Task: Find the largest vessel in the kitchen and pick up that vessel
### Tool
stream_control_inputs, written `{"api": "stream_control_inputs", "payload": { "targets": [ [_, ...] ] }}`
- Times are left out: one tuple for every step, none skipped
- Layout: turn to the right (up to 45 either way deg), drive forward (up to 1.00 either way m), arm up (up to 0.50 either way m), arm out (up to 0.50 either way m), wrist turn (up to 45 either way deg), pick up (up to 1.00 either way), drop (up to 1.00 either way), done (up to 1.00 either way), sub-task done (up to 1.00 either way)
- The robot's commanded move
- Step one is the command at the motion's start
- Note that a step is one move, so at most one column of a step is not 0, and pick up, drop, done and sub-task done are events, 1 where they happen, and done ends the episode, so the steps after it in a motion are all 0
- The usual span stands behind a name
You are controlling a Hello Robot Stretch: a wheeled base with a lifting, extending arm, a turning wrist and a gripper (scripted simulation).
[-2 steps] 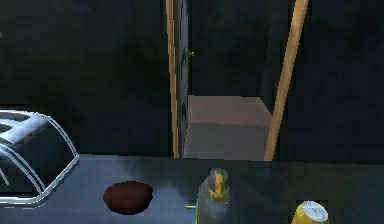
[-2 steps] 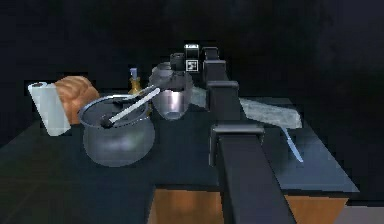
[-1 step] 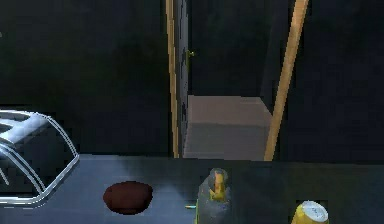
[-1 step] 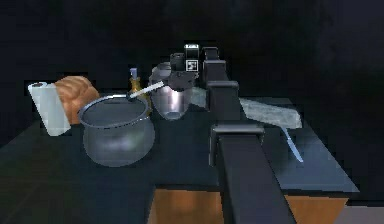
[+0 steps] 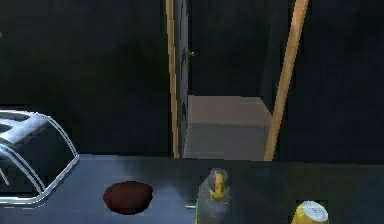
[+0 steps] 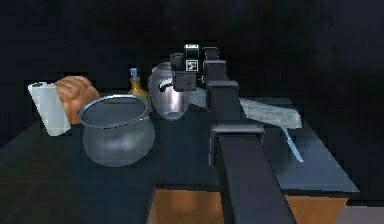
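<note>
A large grey metal pot (image 6: 117,131) stands on the dark counter (image 6: 60,160) at the arm side view's left. Behind it and to the right sits a silver kettle (image 6: 170,104). The dark arm (image 6: 240,150) rises from the bottom edge and ends at two white marker squares (image 6: 191,56). My gripper (image 6: 178,76) lies just left of them, right in front of the kettle's top. With the kettle behind it, I cannot tell whether it holds anything.
A paper towel roll (image 6: 47,108), a brown loaf (image 6: 76,91) and a bottle (image 6: 135,82) stand behind the pot. A cloth (image 6: 268,112) and a knife (image 6: 293,149) lie at the right. In the forward view are a silvery appliance (image 5: 30,150), a dark red disc (image 5: 128,196), a bottle (image 5: 214,190) and a doorway (image 5: 228,110).
</note>
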Motion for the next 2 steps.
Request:
{"api": "stream_control_inputs", "payload": {
  "targets": [
    [0.0, 0.00, 0.00, 0.00, 0.0, 1.00, 0.00, 0.00, 0.00],
    [0.0, 0.00, 0.00, 0.00, 0.0, 0.00, 0.00, 1.00, 0.00]
  ]
}}
